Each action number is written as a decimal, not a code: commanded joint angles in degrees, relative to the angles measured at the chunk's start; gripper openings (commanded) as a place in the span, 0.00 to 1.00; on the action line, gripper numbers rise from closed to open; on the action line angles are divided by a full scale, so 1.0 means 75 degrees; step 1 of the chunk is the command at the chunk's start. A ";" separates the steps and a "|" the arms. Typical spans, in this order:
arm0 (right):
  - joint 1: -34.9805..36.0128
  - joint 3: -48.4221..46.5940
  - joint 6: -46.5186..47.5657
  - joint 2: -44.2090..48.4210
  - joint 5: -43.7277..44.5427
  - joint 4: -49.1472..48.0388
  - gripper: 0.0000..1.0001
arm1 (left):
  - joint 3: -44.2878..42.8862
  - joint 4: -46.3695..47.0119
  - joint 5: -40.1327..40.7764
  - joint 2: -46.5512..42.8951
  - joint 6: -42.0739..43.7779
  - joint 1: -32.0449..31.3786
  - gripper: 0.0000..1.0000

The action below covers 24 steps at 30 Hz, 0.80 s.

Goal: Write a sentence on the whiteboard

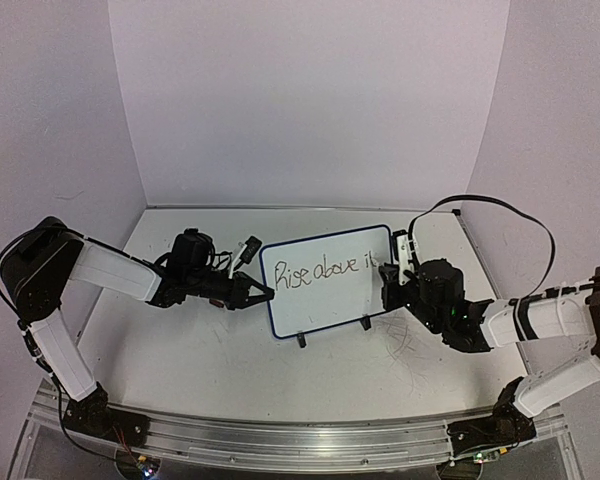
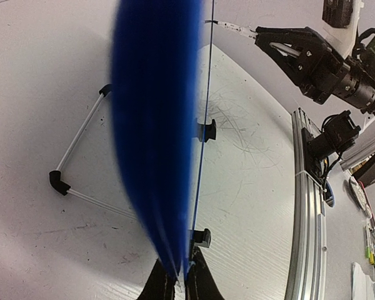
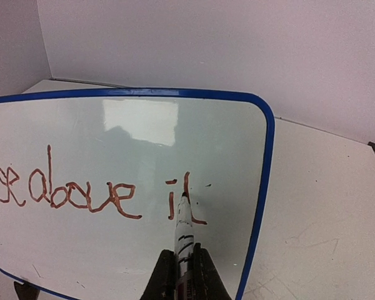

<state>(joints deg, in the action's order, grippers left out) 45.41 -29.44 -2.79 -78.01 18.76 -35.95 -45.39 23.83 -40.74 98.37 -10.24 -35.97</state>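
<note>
Jaws of the right gripper [image 3: 182, 265] pinch a marker [image 3: 183, 228], tip straight ahead touching the whiteboard [image 3: 265, 162] at the sentence [image 3: 81, 195]'s "it"; the left gripper [image 2: 182, 276] clamps its edge.

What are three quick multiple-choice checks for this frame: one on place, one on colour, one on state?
1. Where does the left gripper hold the whiteboard?
A) top edge
B) left edge
C) right edge

2. What colour is the whiteboard's rim?
A) red
B) green
C) blue

3. What is the right gripper doing?
A) hanging open
B) shut on a marker, tip on the board
C) shut with nothing in it

Answers:
1 B: the top view shows its fingers closed on the board's left edge.
2 C: the right wrist view shows a blue border.
3 B: the right wrist view shows the marker between the fingers, its tip at the last written letter.
</note>
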 commanded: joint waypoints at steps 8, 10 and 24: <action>-0.0008 -0.0395 -0.0052 -0.0227 0.0072 -0.0143 0.00 | -0.0062 -0.0553 0.0675 -0.0051 0.0416 0.0014 0.00; -0.0008 -0.0395 -0.0046 -0.0227 0.0108 -0.0145 0.00 | -0.0065 -0.0553 0.0663 -0.0039 0.0416 0.0014 0.00; -0.0008 -0.0444 -0.0218 -0.0242 0.0662 0.0237 0.00 | -0.0076 -0.0553 0.0675 -0.0055 0.0401 0.0014 0.00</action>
<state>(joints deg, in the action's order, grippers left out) 45.44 -30.67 -3.13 -79.40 19.64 -35.76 -45.39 23.79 -40.52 98.35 -10.33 -35.97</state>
